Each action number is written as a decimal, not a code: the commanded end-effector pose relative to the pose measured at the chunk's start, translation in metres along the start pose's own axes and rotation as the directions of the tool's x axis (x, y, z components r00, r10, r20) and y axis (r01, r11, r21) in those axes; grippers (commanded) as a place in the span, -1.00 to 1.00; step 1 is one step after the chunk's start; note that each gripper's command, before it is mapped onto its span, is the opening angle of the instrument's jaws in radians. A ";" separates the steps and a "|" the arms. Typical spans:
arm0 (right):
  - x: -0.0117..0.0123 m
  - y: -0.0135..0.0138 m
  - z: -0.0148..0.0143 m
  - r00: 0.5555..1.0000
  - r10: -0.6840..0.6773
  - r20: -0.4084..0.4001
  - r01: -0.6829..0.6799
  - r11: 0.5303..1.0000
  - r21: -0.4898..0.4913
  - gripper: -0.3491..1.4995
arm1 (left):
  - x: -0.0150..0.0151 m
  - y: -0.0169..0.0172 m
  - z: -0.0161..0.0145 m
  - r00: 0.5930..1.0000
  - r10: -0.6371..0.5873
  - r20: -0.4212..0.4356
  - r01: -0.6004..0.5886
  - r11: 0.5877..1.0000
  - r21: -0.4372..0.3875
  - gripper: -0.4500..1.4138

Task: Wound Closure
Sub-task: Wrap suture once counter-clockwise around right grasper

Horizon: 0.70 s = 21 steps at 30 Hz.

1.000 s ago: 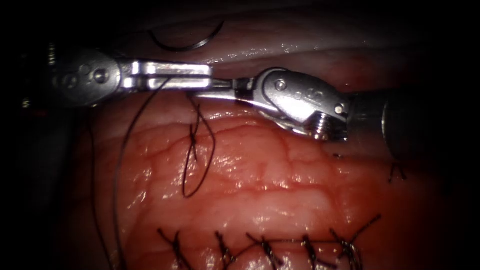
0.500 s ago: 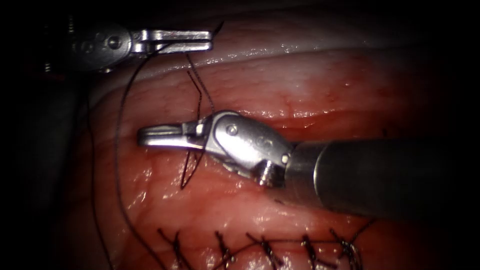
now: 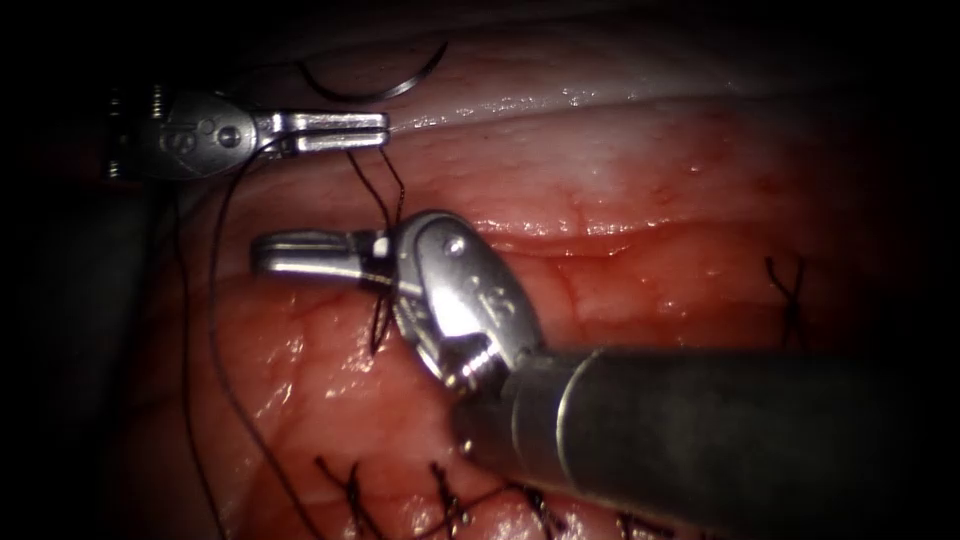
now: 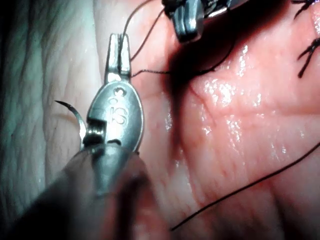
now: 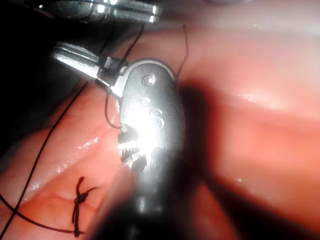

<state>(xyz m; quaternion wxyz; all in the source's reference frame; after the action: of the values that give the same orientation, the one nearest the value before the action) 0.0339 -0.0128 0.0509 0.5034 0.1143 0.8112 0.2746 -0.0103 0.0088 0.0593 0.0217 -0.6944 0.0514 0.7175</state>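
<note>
Gripping thread (image 3: 385,200), both tools level: left tool (image 3: 370,125)

1. The needle (image 3: 375,85), a thin dark curve, lies free on pale tissue at the upper left of the frame, not in the tissue.
2. The thread (image 3: 215,330) is dark; a long strand sweeps down the left, and a short loop hangs at centre left.
3. The tissue (image 3: 640,270) is glistening red, with a row of dark stitches (image 3: 445,500) along the bottom edge.
</note>
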 end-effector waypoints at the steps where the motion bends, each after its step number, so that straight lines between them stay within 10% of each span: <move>1: -0.0001 0.0007 0.0002 1.000 0.001 -0.012 -0.002 1.000 -0.028 -1.00 | -0.0007 0.0000 0.0002 1.000 -0.001 -0.011 0.001 1.000 0.009 -1.00; 11: 0.0023 0.0020 -0.0012 0.998 0.027 -0.056 -0.040 0.971 -0.236 -1.00 | -0.0010 0.0019 -0.0006 1.000 -0.001 -0.013 0.001 0.999 0.046 -1.00; 21: 0.0023 0.0020 -0.0011 0.994 0.110 0.022 -0.083 0.848 -0.524 -0.84 | -0.0016 0.0064 -0.0001 1.000 -0.019 -0.009 0.019 0.998 0.052 -1.00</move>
<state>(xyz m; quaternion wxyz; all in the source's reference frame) 0.0313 -0.0105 0.0502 0.5256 0.0198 0.6796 0.5114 -0.0105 0.0019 0.0608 0.0461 -0.6962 0.0630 0.7135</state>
